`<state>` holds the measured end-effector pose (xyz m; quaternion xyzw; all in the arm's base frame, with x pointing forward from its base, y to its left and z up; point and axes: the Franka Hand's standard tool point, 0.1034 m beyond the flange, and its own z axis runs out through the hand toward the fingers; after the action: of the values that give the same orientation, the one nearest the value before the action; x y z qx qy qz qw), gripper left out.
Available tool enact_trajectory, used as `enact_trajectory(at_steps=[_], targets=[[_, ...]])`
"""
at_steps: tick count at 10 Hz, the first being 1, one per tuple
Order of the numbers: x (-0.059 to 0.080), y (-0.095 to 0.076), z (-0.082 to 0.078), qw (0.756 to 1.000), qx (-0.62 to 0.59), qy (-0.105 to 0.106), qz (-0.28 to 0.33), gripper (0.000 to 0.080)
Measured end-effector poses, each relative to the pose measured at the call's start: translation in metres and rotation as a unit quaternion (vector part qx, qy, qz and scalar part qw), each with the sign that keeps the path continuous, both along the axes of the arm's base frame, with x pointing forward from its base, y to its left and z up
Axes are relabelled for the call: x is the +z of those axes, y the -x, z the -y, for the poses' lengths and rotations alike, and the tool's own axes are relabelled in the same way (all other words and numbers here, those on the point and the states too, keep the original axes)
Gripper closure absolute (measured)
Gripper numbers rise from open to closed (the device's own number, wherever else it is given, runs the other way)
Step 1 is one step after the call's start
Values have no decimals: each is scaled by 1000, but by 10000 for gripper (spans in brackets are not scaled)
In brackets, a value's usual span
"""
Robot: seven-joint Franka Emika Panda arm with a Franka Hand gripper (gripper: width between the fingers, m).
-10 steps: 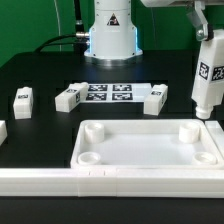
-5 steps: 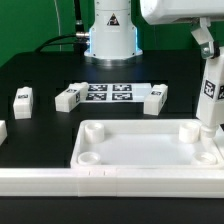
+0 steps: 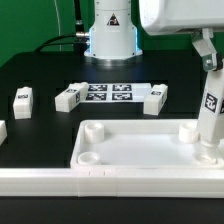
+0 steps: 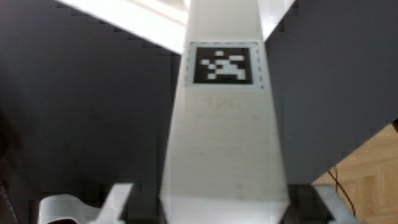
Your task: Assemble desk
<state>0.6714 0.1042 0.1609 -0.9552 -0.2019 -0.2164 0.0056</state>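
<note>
The desk top (image 3: 130, 127), a white rimmed tray with round corner sockets, lies near the table's front. My gripper (image 3: 206, 58) is at the exterior view's upper right, shut on the top of a white post leg (image 3: 209, 115) that carries a black-and-white tag. The leg hangs slightly tilted. Its lower end is at the tray's front right corner socket (image 3: 207, 156); I cannot tell whether it is seated. In the wrist view the leg (image 4: 222, 130) runs straight out from between my gripper's (image 4: 217, 206) fingers, and its tag (image 4: 224, 66) faces the camera.
Three loose legs (image 3: 22, 100) (image 3: 67, 97) (image 3: 155, 100) lie on the black table behind the tray. Another (image 3: 2, 130) is at the left edge. The marker board (image 3: 108, 93) lies between them. A long white rail (image 3: 100, 181) runs along the front. The robot base (image 3: 110, 35) stands behind.
My gripper has carried the leg down and toward the front of the table, from above the tray's far right corner to its front right corner. The loose legs and the tray have not moved.
</note>
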Motion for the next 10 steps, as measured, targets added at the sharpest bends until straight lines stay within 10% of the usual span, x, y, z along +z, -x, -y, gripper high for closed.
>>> enact_trajectory(at_steps=[10], targets=[[-15, 6, 1, 1000, 3, 2, -7, 509]])
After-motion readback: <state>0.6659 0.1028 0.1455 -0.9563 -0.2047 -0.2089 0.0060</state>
